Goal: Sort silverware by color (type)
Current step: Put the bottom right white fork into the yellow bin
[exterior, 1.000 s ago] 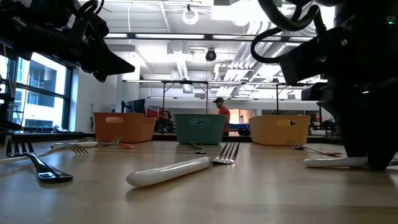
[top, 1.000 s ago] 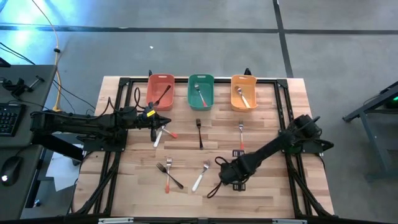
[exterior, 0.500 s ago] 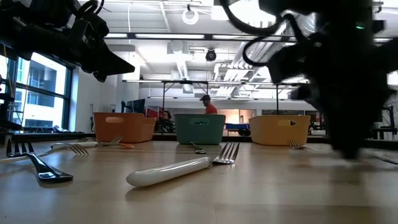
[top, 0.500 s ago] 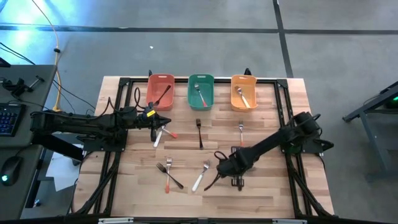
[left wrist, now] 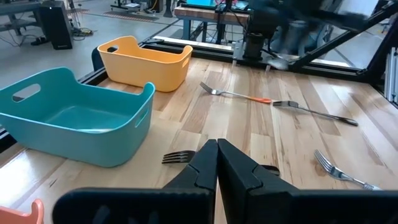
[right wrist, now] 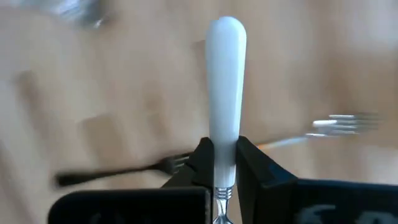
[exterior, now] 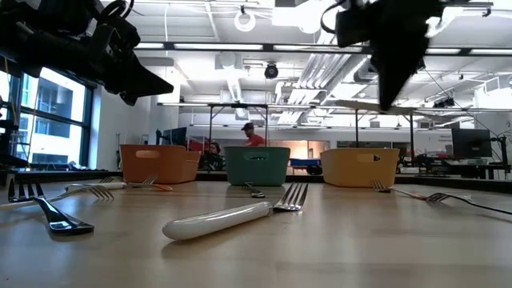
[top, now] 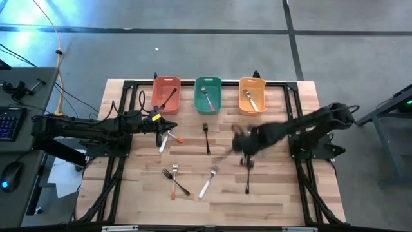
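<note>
From my station, the left gripper (top: 156,124) hangs over the table's left side just in front of the red bin (top: 166,95), its fingers (left wrist: 239,171) pressed together on nothing. Under and beside it lie a white-handled piece (top: 163,142) and a red-orange-handled one (top: 175,137). A black-handled piece (top: 170,98) rests in the red bin, a fork (top: 206,95) in the green bin (top: 208,95), a fork (top: 252,100) in the orange bin (top: 252,95). Mid-table I see a black fork (top: 206,137); nearer the front edge, a black fork (top: 175,181) crossed with a red-orange fork (top: 174,180), then a white-handled fork (top: 207,183). The right gripper (top: 239,143) is raised over the table's centre-right, jaws clamped on a white-handled utensil (right wrist: 225,84); I cannot tell its head from here. Close by on the table lie another black fork (top: 247,180) and a red-orange fork (top: 250,136) in front of the orange bin. A person (exterior: 250,134) shows in the room behind.
</note>
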Available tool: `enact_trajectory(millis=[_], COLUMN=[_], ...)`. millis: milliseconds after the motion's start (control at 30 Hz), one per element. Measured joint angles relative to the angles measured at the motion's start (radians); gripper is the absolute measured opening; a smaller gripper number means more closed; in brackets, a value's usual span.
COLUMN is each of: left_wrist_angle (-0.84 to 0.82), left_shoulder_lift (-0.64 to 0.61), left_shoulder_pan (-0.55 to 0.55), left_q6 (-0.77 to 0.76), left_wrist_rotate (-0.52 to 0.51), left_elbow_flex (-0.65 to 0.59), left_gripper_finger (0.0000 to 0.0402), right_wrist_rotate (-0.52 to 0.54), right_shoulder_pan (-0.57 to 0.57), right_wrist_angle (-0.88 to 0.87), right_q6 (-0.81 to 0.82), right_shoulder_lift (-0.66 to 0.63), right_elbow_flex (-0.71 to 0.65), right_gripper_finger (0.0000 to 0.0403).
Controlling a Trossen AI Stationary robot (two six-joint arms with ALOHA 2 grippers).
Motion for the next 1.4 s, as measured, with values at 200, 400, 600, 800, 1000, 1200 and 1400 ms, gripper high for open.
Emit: enact_trajectory(millis=[200, 400, 600, 800, 1000, 1200, 1400], left_wrist_angle=[0.0, 0.001, 0.001, 0.0, 0.0, 0.0, -0.006], left_shoulder_lift=[0.0, 0.0, 0.0, 0.0, 0.0, 0.0, 0.005], left_shoulder_pan=[0.0, 0.0, 0.0, 0.0, 0.0, 0.0, -0.018], left_q6=[-0.001, 0.0, -0.007, -0.025, -0.027, -0.066, -0.094], left_wrist_rotate=[0.0, 0.0, 0.0, 0.0, 0.0, 0.0, -0.001], left_elbow_flex=[0.0, 0.0, 0.0, 0.0, 0.0, 0.0, 0.0], left_gripper_finger=[0.0, 0.0, 0.0, 0.0, 0.0, 0.0, 0.0], right_wrist_rotate=[-0.001, -0.05, -0.17, -0.218, -0.252, -0.252, -0.232], right_shoulder_pan=[-0.314, -0.676, -0.926, -1.014, -1.039, -1.057, -1.056], right_wrist_angle=[0.026, 0.114, 0.24, 0.258, 0.32, 0.336, 0.356], right_q6=[-0.124, -0.23, -0.318, -0.352, -0.373, -0.39, -0.405], right_shoulder_lift=[-0.096, -0.084, -0.016, 0.1, 0.194, 0.24, 0.255], right_elbow_flex=[0.0, 0.0, 0.002, 0.002, 0.002, 0.002, 0.002], right_gripper_finger=[0.0008, 0.0008, 0.0009, 0.0009, 0.0009, 0.001, 0.005])
